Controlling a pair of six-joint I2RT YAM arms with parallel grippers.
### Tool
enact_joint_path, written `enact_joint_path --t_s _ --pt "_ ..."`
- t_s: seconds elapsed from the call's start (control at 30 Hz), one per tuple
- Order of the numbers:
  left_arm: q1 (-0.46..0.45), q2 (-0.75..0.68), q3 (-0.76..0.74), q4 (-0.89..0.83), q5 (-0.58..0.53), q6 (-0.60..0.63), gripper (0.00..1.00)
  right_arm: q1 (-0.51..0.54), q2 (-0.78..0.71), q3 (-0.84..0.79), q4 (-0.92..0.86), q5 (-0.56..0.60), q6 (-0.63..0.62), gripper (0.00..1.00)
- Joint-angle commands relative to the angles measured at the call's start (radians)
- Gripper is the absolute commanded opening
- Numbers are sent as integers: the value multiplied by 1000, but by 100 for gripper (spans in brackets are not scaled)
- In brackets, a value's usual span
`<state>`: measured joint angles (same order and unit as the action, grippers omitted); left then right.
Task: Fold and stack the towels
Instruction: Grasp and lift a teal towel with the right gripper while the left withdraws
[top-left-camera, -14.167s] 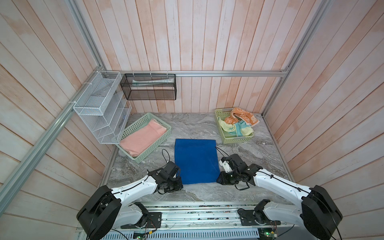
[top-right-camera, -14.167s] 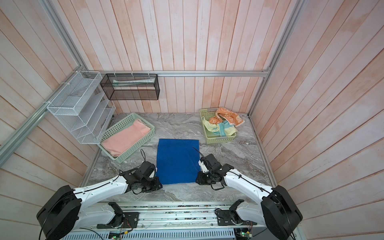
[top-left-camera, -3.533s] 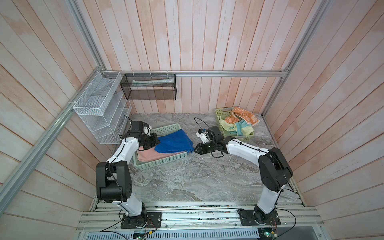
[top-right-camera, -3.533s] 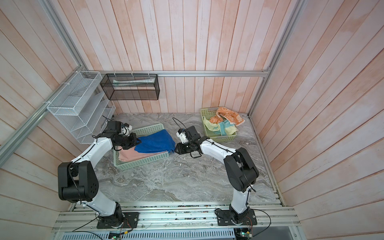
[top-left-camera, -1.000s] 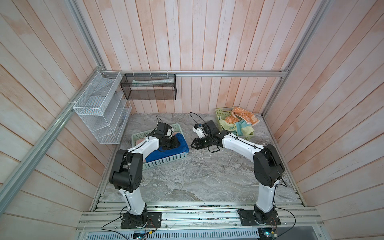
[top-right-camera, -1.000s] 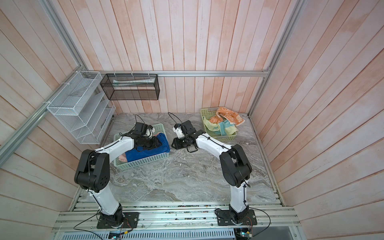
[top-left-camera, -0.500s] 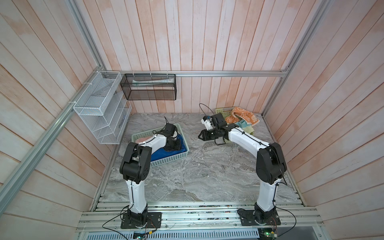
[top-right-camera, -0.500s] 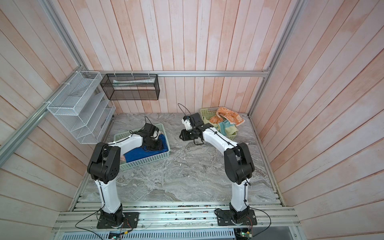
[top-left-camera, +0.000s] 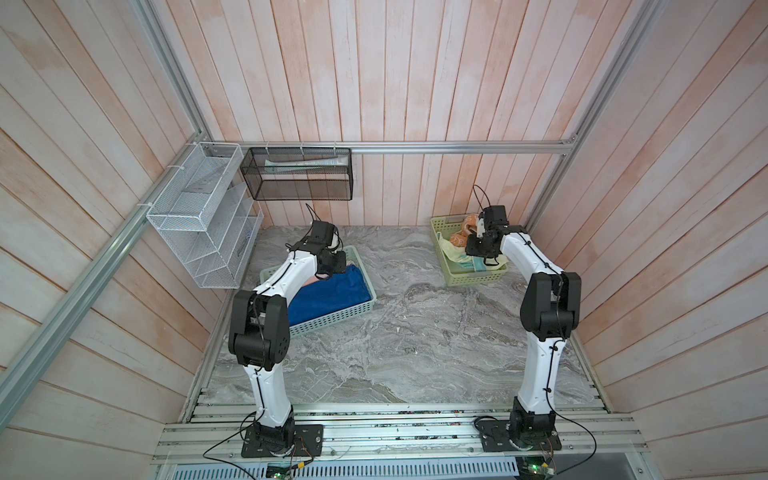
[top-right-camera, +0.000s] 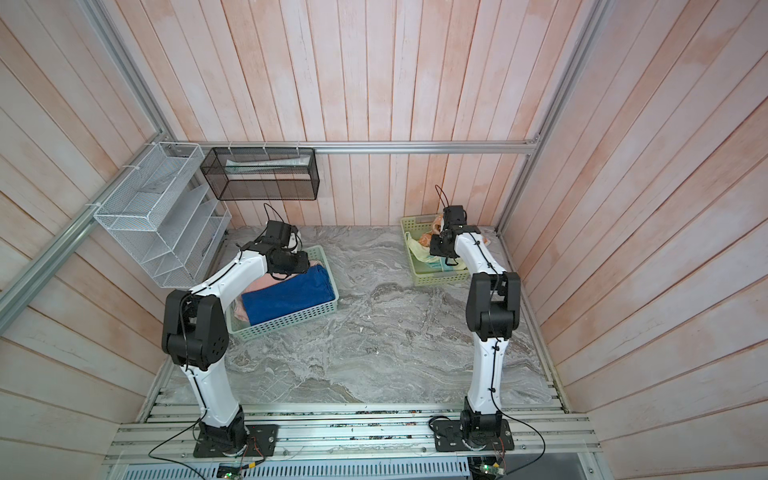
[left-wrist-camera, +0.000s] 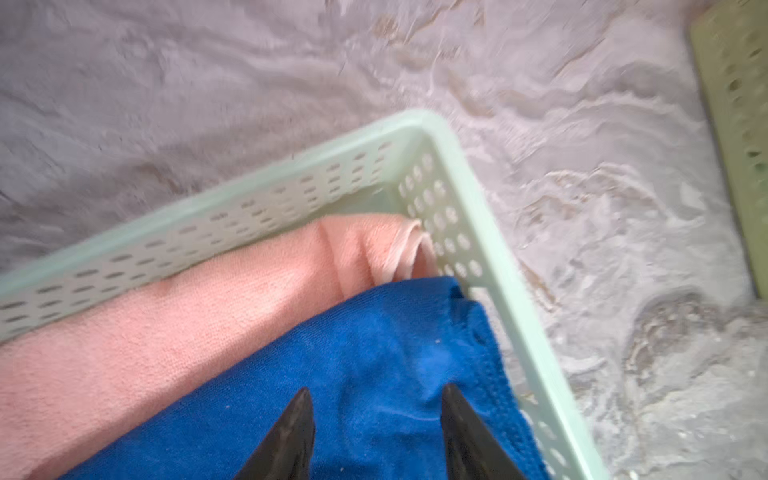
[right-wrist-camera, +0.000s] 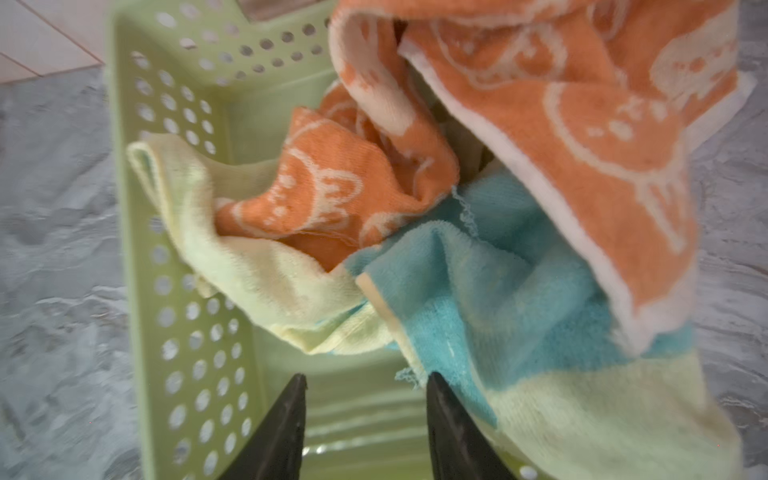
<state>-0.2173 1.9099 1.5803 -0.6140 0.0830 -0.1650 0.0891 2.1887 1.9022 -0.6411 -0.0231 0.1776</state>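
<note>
Hovering half-open, both empty: left tool (left-wrist-camera: 376, 390) above the stacked royal-blue terry towel (left-wrist-camera: 374, 345), right tool (right-wrist-camera: 365, 376) above the crumpled yellow-and-teal terry towel (right-wrist-camera: 519, 316), probably next.

The blue towel (top-right-camera: 291, 301) hides most of the pink towel (top-right-camera: 264, 286)

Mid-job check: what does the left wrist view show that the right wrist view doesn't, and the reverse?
Left wrist only: the blue towel lying on the pink towel in the mint basket, with the left gripper open over the blue one.
Right wrist only: the orange rabbit towel and the yellow-and-teal towel crumpled in the lime basket, with the right gripper open, holding nothing.
Both: the marble table, and the lime basket, though the left wrist catches only its edge.
</note>
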Motion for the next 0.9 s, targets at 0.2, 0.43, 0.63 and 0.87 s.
enact_joint_path --t_s 0.2,0.43,0.63,0.87 --pt "-96 -83 -22 71 114 -66 52 21 159 143 -43 139 -32 50" --pt "-151 -91 -94 136 157 -114 51 24 298 368 -164 176 -48 0" --pt "-181 -119 -157 194 194 -153 51 62 102 336 -145 207 -86 0" --pt "-307 -111 -181 242 190 -181 50 138 -142 339 -174 180 -111 0"
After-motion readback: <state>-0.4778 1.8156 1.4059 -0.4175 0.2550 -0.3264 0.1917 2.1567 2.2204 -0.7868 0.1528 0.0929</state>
